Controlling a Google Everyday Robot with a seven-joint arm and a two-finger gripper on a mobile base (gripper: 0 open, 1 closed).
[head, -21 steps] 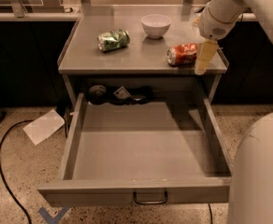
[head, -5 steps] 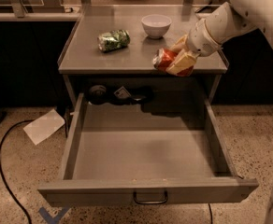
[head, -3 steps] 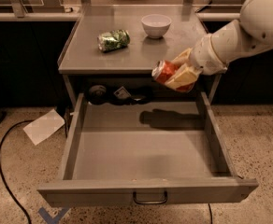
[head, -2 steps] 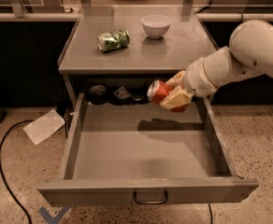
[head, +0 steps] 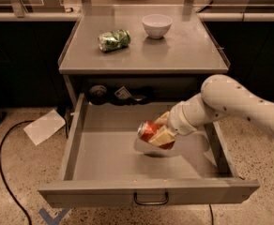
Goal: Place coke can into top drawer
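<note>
The coke can is red-orange with a silver end facing left. It lies sideways in my gripper, whose pale fingers are shut on it. The gripper holds the can inside the open top drawer, low over its floor, right of centre. I cannot tell if the can touches the floor. The drawer is pulled fully out, with its dark loop handle at the front. My white arm reaches in from the right.
On the cabinet top lie a green-and-white can on its side and a white bowl. Dark small items sit at the drawer's back. A white paper and a black cable lie on the floor at left.
My gripper took the coke can from the cabinet top's right side, carried it out over the edge, and lowered it leftward down into the open drawer.
</note>
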